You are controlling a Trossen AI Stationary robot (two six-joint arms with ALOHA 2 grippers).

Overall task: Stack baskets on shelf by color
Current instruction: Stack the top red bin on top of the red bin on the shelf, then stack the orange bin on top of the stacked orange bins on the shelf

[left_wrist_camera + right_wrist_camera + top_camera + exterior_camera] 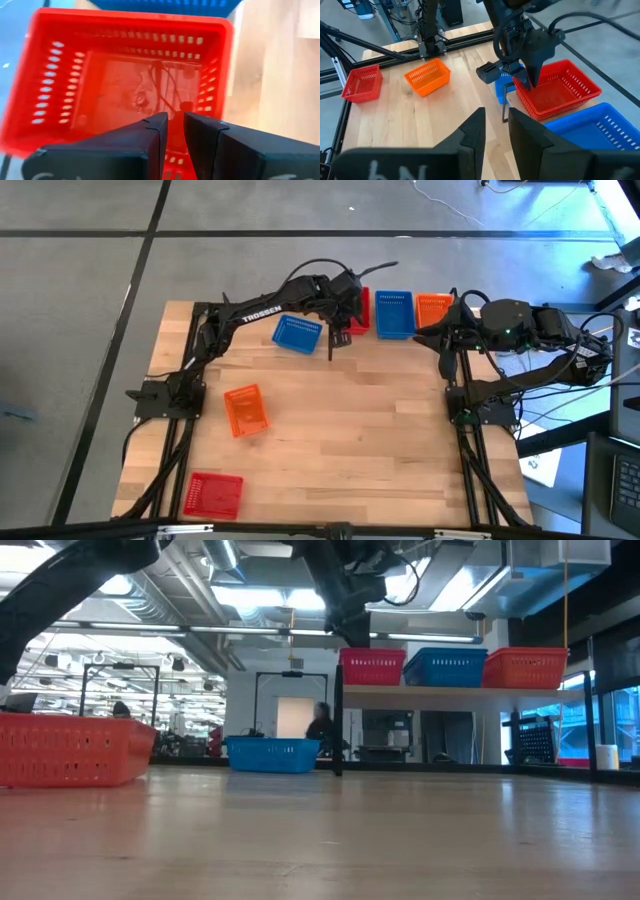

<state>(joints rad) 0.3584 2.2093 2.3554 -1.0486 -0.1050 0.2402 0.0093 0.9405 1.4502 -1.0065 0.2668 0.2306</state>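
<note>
On the shelf (450, 692) at the table's far edge, a red basket (372, 667), a blue basket (447, 667) and an orange basket (525, 667) stand side by side on their bottoms. My left gripper (173, 122) slants down over the red basket's (125, 85) left long wall. It is open by a narrow gap, and the basket's floor shows through that gap. My right gripper (496, 125) hangs above the table's right side, open a little, with nothing between its fingers. On the table lie a blue basket (298, 333), an orange basket (246, 410) and a red basket (213, 495). My left gripper reaches over the red basket's near long wall (172, 161) from the table's left, slanting down, its two fingers side by side along that wall. I cannot tell whether the fingers touch the wall. The basket sits level on the shelf.
A black shelf post (330, 345) stands just beside the left gripper and the loose blue basket. The wooden tabletop (350, 440) lies bare in the middle and on the right. Black frame rails run along both table sides.
</note>
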